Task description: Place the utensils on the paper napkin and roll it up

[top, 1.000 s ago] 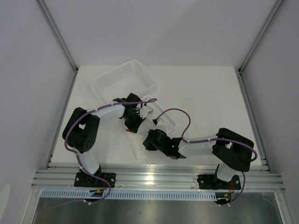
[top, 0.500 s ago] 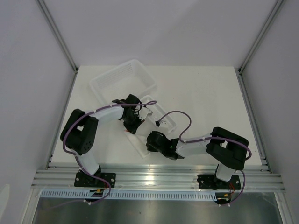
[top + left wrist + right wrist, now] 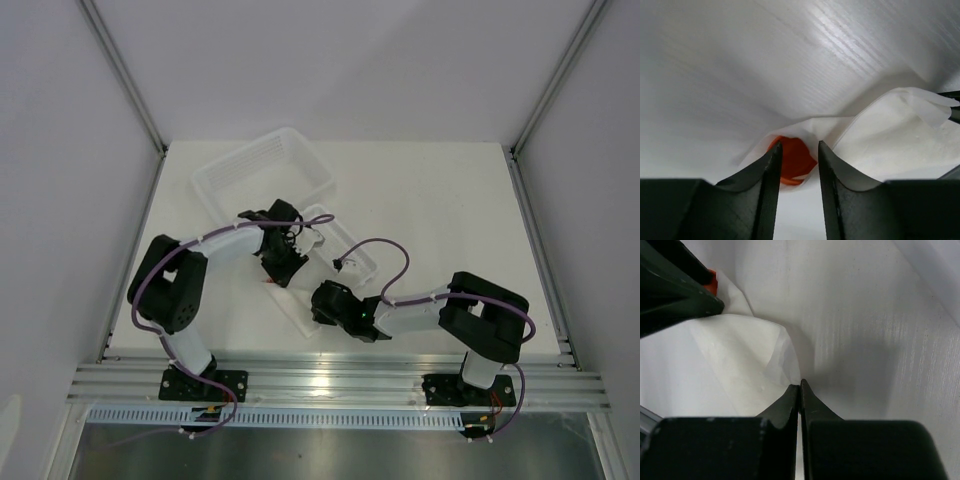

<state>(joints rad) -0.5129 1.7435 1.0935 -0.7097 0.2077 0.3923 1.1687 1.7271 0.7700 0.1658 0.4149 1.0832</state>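
The paper napkin (image 3: 302, 320) lies folded over between my two grippers. It also shows in the left wrist view (image 3: 890, 135) and the right wrist view (image 3: 735, 360). An orange utensil (image 3: 794, 159) peeks out of the napkin's fold, and a small orange bit shows in the top view (image 3: 270, 284) and the right wrist view (image 3: 713, 282). The other utensils are hidden. My left gripper (image 3: 278, 270) is open, its tips (image 3: 799, 144) either side of the wrapped orange end. My right gripper (image 3: 318, 300) is shut (image 3: 800, 384) on a raised edge of the napkin.
A small ribbed white tray (image 3: 352, 252) sits just behind the grippers. A large translucent basket (image 3: 262, 172) stands at the back left. The left gripper's finger (image 3: 675, 290) shows at the upper left of the right wrist view, close to the right gripper.
The right arm has come down a little with the napkin edge. The left gripper has shifted slightly over the wrapped end.
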